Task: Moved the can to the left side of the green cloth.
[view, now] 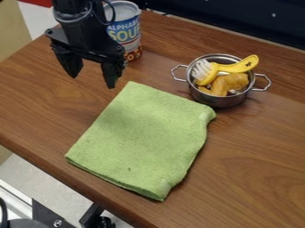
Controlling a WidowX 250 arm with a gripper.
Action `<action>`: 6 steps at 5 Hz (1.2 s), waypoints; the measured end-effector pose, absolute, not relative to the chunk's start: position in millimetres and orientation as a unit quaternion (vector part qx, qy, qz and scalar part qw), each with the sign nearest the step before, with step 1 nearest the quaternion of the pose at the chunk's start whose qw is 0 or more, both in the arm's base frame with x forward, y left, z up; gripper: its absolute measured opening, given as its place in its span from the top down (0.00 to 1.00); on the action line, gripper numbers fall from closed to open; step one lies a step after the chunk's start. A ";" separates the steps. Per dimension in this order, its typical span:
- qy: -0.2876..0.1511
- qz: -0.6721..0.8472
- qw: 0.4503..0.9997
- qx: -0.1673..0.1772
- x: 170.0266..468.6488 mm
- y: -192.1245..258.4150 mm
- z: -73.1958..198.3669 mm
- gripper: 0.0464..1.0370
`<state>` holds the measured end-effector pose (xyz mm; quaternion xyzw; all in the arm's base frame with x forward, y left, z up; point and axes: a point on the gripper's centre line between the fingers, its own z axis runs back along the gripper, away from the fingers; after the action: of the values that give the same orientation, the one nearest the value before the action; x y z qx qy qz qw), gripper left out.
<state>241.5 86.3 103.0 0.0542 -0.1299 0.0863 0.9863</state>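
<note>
The black gripper (92, 76) hangs over the upper left of the table, its two fingers spread apart with nothing between them. Behind it and slightly to the right stands the soup can (126, 31), upright, with a blue and white label; the gripper hides part of the can's left side. The green cloth (143, 138) lies flat, folded, in the middle of the table, below and to the right of the gripper. The can is beyond the cloth's far edge, apart from it.
A small metal pot (221, 101) with two handles stands to the right of the cloth's far corner. In it are a yellow brush (238, 67) and an orange-yellow item (229, 82). The wooden table's (42, 129) front edge runs along the lower left.
</note>
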 end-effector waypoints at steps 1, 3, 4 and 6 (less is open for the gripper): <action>-0.120 0.089 0.987 0.052 239.0 85.7 97.4 0.04; -0.161 0.058 0.980 0.103 280.6 103.1 110.8 0.04; -0.188 0.036 0.976 0.107 306.4 113.1 122.9 0.04; -0.257 0.010 0.961 0.107 350.6 129.9 151.2 0.04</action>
<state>350.6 129.9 151.2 0.1065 -0.2566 0.0099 0.9606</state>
